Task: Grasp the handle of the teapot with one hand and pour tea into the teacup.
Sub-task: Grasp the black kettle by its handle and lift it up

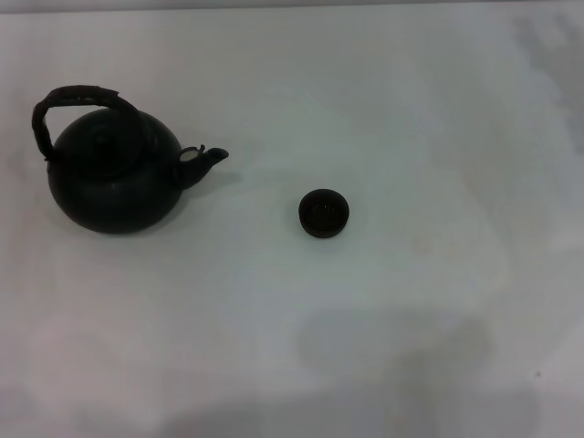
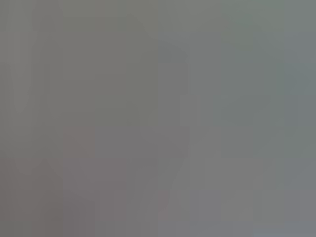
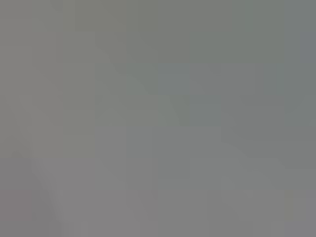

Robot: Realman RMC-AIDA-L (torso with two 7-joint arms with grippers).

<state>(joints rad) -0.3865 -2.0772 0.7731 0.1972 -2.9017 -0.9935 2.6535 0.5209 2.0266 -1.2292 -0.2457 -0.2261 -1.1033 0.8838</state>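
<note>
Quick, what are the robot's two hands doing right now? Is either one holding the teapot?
Left gripper: not in view in any picture.
Right gripper: not in view either.
The teapot stands alone on the table, nothing on its handle.

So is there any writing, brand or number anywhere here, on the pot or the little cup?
None can be read. The teapot, its handle and the teacup are plain black, and the white table is bare. Both wrist views show only blank grey.

white table (image 1: 411, 109), plain matte surface (faint grey shadows along its near edge)
</note>
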